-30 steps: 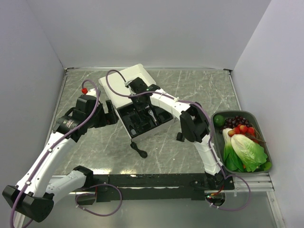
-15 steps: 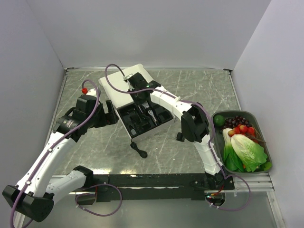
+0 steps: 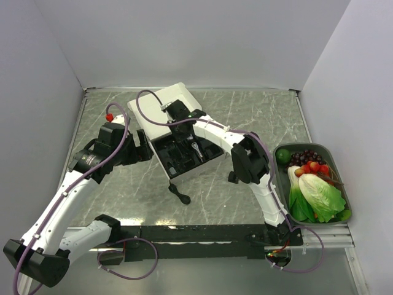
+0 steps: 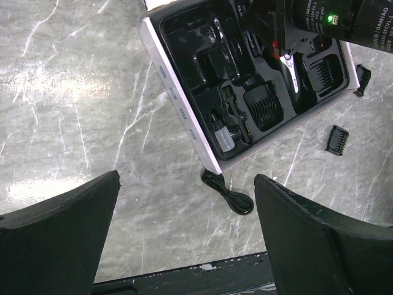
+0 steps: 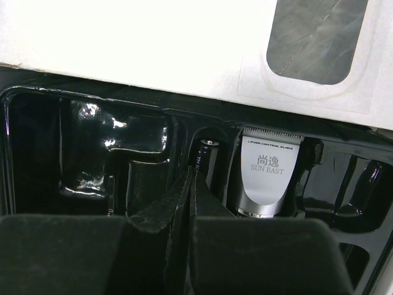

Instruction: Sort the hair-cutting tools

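Observation:
The black clipper with its silver blade end (image 5: 270, 172) lies in the black tray (image 3: 178, 161) of the white box; it also shows in the left wrist view (image 4: 292, 72). Comb attachments (image 4: 263, 108) sit in tray slots. Two small black attachments lie loose on the table beside the box (image 4: 337, 139) (image 4: 362, 72). My right gripper (image 5: 191, 179) is shut, empty, its tip low in the tray beside a black cylinder (image 5: 206, 155), left of the blade. My left gripper (image 4: 187, 178) is open and empty above the table, left of the box (image 3: 145, 147).
A coiled black cable (image 4: 230, 194) lies on the marble table by the box's near corner. A small clear bottle (image 4: 225, 136) sits in the tray. A grey bin of vegetables and fruit (image 3: 336, 165) stands at the right edge. Walls close off three sides.
My right gripper shifted slightly toward the far end of the box and came back. The left arm has not moved.

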### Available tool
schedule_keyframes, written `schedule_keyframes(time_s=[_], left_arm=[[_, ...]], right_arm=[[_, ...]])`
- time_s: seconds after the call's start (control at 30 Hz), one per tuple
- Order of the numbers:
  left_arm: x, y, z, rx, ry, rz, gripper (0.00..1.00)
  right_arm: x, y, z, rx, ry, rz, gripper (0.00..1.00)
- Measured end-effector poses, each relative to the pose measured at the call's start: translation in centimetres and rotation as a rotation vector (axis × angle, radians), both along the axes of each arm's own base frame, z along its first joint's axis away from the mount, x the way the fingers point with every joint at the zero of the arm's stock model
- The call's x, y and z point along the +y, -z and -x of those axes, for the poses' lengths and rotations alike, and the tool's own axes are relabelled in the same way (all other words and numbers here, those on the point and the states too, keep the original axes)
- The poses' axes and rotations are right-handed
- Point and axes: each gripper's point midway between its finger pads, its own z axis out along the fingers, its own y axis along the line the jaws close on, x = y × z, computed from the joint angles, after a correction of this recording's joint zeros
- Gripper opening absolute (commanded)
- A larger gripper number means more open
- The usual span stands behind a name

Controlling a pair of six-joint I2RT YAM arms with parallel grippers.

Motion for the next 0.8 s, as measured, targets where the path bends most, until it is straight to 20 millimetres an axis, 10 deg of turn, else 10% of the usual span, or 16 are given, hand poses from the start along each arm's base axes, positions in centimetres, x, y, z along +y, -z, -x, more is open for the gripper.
schedule_keyframes(time_s=[0.37,0.8], left_arm=[[-0.1,-0.1,-0.1,-0.006,0.003,0.001,0.96],[-0.5,-1.1,-1.8,-0.055,0.015,-0.009,0.97]], right_arm=[[-0.2,-1.7,0.0,-0.022,0.0,-0.002,0.21],[-6.9,-17.2,4.5,-0.258,0.073,-0.111,0.48]])
